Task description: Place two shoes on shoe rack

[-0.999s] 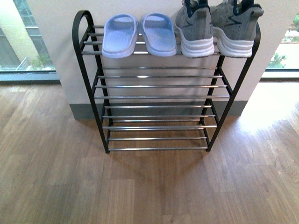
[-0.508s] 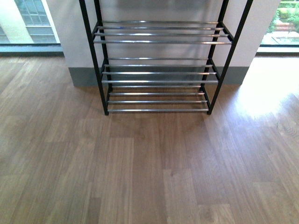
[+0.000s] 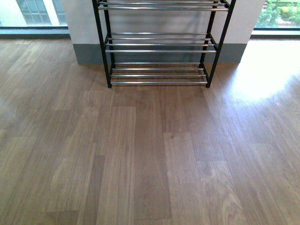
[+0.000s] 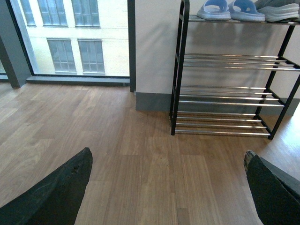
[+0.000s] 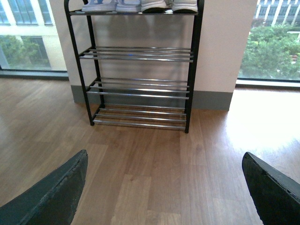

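Front view: a black-framed shoe rack (image 3: 159, 47) with chrome rods stands against a pale wall on a wooden floor (image 3: 150, 154). Only its lower tiers show here, and they hold nothing. No arm or gripper appears in this view.

Left wrist view: the left gripper (image 4: 166, 187) has its two dark fingers (image 4: 56, 192) spread wide, one at each lower corner of the picture, with only bare floor between them. It holds nothing. The rack stands well beyond the open jaws, off toward the finger that shows at the right of this picture. On the rack's top tier rest the pale-blue slides (image 4: 230, 9), side by side, with the white sole of a grey sneaker (image 4: 281, 8) just beside them. A large window (image 4: 70, 37) lies beyond the other finger.

Right wrist view: the right gripper (image 5: 164, 190) is likewise wide open and empty, dark fingers at either lower corner. The rack stands straight ahead of the gap, well apart from the jaws. On its top tier sit the slides and, beside them, the sneakers' white soles, cut off by the picture edge.
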{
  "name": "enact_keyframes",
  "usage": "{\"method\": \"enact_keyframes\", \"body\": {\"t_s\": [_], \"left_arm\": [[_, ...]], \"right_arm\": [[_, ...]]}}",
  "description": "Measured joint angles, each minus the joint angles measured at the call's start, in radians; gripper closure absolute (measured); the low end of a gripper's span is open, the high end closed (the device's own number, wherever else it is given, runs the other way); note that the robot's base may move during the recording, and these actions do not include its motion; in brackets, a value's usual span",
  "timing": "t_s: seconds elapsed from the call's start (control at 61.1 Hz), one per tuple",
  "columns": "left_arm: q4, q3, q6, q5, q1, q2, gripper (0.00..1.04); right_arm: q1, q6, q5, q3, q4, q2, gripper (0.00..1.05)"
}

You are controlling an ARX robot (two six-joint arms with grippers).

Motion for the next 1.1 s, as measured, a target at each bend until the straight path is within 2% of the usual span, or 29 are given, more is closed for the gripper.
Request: {"method": "enact_keyframes", "body": {"t_s": [1.097], "left_arm": [[0.0,0.0,0.0,0.0,0.0,0.0,0.09]], "right_arm": [[0.0,0.0,0.0,0.0,0.0,0.0,0.09]]}}
